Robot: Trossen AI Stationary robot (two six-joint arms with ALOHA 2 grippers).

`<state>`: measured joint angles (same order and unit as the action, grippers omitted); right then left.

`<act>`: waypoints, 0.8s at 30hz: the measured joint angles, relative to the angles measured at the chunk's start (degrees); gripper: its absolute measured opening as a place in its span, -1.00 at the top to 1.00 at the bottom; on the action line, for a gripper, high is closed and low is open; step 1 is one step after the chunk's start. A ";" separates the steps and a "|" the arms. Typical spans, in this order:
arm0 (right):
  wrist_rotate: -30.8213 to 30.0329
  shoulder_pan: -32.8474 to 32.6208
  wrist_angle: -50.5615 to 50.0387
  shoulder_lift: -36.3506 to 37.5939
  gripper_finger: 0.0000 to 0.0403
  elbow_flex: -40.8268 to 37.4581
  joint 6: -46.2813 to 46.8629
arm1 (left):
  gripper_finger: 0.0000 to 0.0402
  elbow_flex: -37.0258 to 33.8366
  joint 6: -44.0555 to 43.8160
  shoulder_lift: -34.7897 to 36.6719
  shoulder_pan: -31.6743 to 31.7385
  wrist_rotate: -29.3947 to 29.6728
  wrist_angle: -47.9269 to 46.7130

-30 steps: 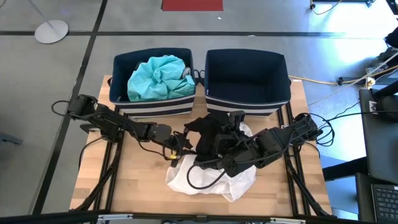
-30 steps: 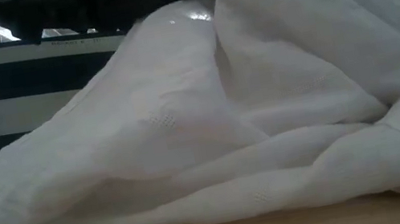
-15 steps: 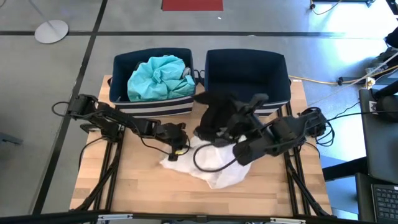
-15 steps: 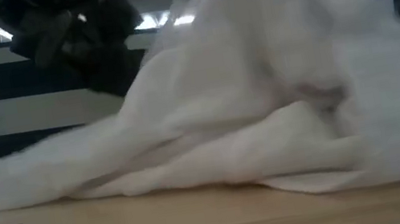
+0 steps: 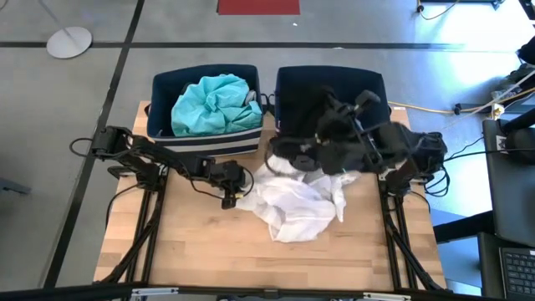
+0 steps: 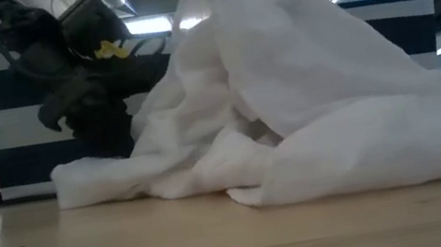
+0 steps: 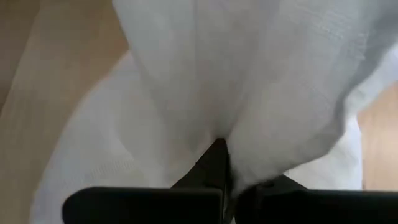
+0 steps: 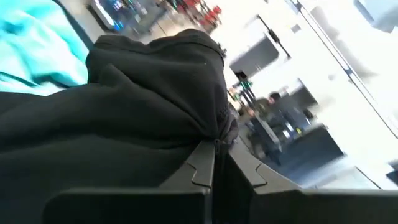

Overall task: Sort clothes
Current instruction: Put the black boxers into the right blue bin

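A white garment (image 5: 297,207) lies crumpled on the wooden table's middle and fills the low view (image 6: 306,100). My left gripper (image 5: 235,186) is shut on its left edge, low over the table; it also shows in the low view (image 6: 77,98). My right gripper (image 5: 328,125) is shut on a black garment (image 5: 311,138), raised over the near wall of the right navy bin (image 5: 368,88). A teal garment (image 5: 211,102) lies in the left navy bin (image 5: 163,88). The other clothes are out of view. My left gripper pinches a gathered fold of the white garment's left edge (image 7: 217,134) between its two fingers, slanting down from the table's left. The cloth fans out from the fingers; the rest lies on the table. My right gripper pinches a bunched fold of the black garment (image 8: 214,127) between its two fingers. The garment is lifted and hangs below the fingers, over the right bin's near wall (image 5: 288,150).
The two striped navy bins stand side by side along the table's far edge. Bare wood (image 5: 192,242) lies in front of and left of the white garment. Cables run from both arms over the table's sides.
My right gripper has risen and gone toward the table's far edge with the black garment, lifting it off the white garment to the right bin. The white garment has been dragged toward the far right and bunched up. My left gripper has gone down and slightly left.
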<state>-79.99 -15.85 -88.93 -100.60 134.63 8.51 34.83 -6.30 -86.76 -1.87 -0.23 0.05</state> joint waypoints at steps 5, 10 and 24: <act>1.85 8.86 -1.02 0.00 0.91 0.00 -0.02 | 1.00 -0.20 -2.28 0.00 0.27 0.00 0.21; 7.74 16.69 -1.02 0.00 0.91 0.00 0.07 | 1.00 -0.20 -1.54 0.00 0.27 -0.02 0.11; 21.99 -0.05 -0.31 0.00 0.91 0.00 0.23 | 0.99 -0.22 0.73 8.43 -3.25 1.75 0.83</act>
<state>-58.00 -15.90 -89.24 -100.60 134.63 8.75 34.61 -5.57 -78.33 -5.12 1.52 0.88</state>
